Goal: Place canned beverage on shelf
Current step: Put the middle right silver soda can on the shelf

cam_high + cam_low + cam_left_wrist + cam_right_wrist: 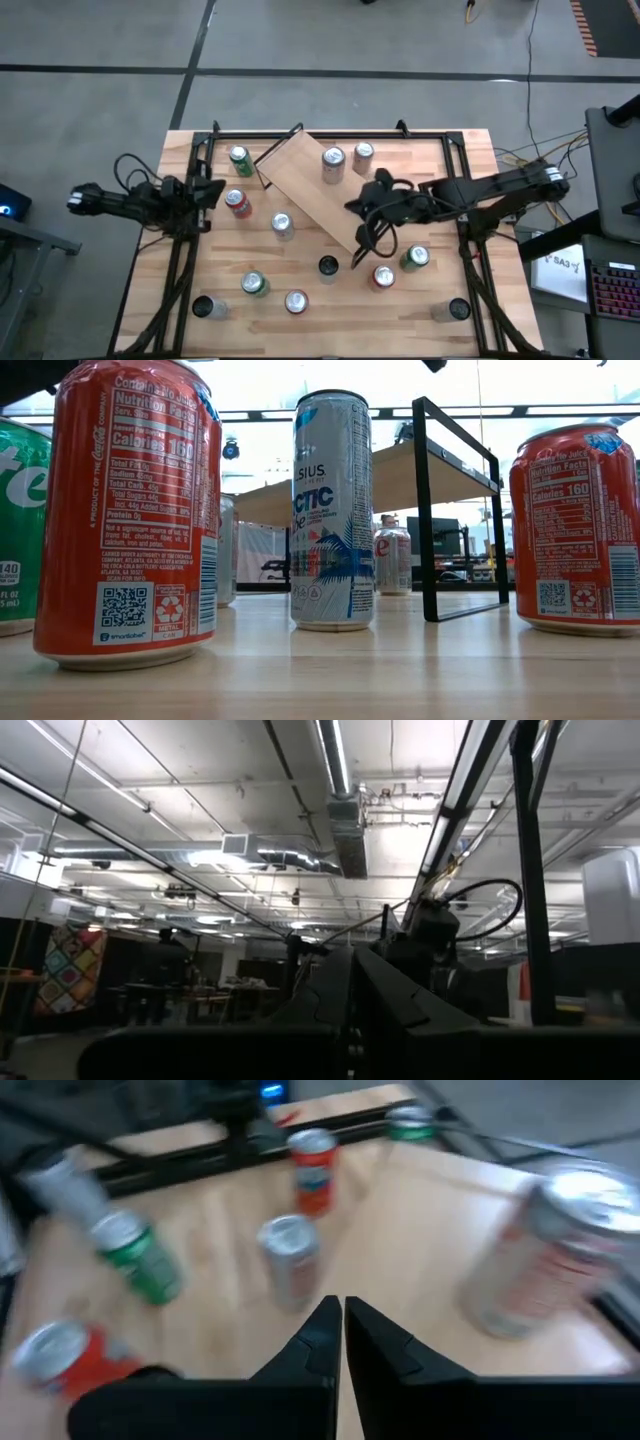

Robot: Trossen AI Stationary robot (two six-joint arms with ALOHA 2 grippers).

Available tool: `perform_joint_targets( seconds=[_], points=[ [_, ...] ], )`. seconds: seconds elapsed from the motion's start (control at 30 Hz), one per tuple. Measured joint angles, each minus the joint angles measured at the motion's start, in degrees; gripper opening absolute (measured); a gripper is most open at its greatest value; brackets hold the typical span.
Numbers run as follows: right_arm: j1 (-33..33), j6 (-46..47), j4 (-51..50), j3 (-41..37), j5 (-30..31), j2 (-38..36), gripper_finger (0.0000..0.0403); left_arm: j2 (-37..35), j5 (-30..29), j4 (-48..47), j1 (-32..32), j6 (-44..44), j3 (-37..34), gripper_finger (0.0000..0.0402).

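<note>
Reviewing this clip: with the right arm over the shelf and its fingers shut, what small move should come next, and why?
Probably open the right gripper: its fingers are shut on nothing, and a can cannot be taken that way. One can already stands on the shelf; several more wait on the table. The left gripper is parked at the table's left edge.

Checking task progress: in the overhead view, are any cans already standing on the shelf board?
Yes: one silver-topped can stands on the far end of the shelf.

Both grippers (212, 190) (362, 238) closed, empty
</note>
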Motion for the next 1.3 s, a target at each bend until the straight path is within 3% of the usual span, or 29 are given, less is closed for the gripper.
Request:
perform_joint_targets(
  seconds=[0.13,0.2,0.47,0.67,1.1,1.3],
  points=[
    [-1.75,3.34,-2.61,0.00,8.52,0.48,0.0009,1.03,0.02,0.08,0.00,0.02,0.00,0.0000],
    [-3.38,4.02,-3.17,-0.02,9.49,1.79,0.0009,1.10,0.00,0.36,0.00,0.02,0.00,0.0000],
    [-11.79,2.43,-2.98,-0.04,6.10,7.44,0.0009,0.90,0.01,0.95,0.00,0.23,0.00,0.0000],
    [-14.37,2.28,-2.71,-0.05,4.79,9.81,0.0009,0.90,0.00,1.47,0.00,1.90,0.00,0.0000],
    [-14.70,1.58,-2.81,-0.07,4.76,10.23,0.0009,0.88,-0.05,2.39,0.00,3.22,0.00,0.0000],
    [-11.07,1.12,-4.27,-0.09,-0.46,7.52,0.0009,0.96,-0.09,2.30,0.00,3.36,0.00,0.0000]
  ],
)
